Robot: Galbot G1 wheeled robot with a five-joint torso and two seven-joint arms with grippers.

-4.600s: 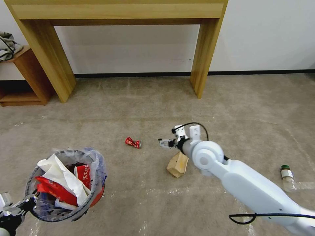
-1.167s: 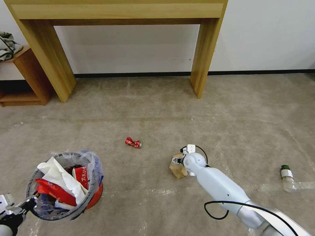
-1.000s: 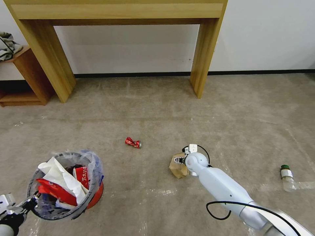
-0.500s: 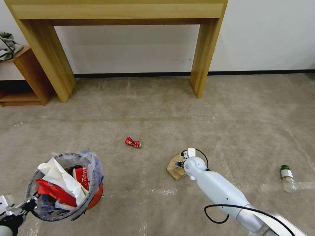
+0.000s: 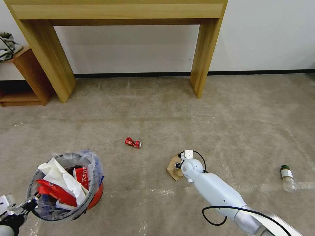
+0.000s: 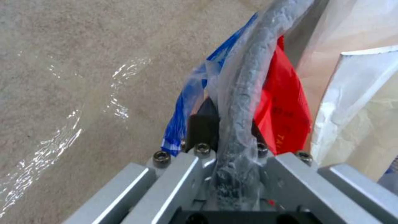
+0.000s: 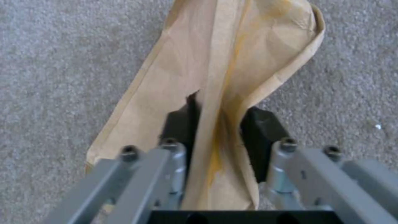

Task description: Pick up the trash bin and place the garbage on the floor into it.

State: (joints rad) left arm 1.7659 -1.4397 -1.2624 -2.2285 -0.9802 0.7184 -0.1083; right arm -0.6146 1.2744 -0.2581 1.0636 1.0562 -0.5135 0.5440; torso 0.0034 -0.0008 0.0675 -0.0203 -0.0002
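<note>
The right gripper [image 7: 215, 124] has dropped to the floor [image 5: 157, 108] and pinched a fold of the tan paper packet [image 7: 224, 62] between its fingers, ready for lifting, while the left gripper [image 6: 226, 137] stays clamped on the trash bin [image 5: 65, 183] rim.

head: high, forward-down, floor [image 5: 157, 108] | wrists: close, seemingly downward

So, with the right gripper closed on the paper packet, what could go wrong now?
1. The right gripper pinches only a raised fold of the tan paper packet; the thin paper could tear or slip out when lifted.
2. The trash bin hangs from the left gripper by its rim alone and looks nearly full, so the packet could fall off, or the bin could tilt.
</note>
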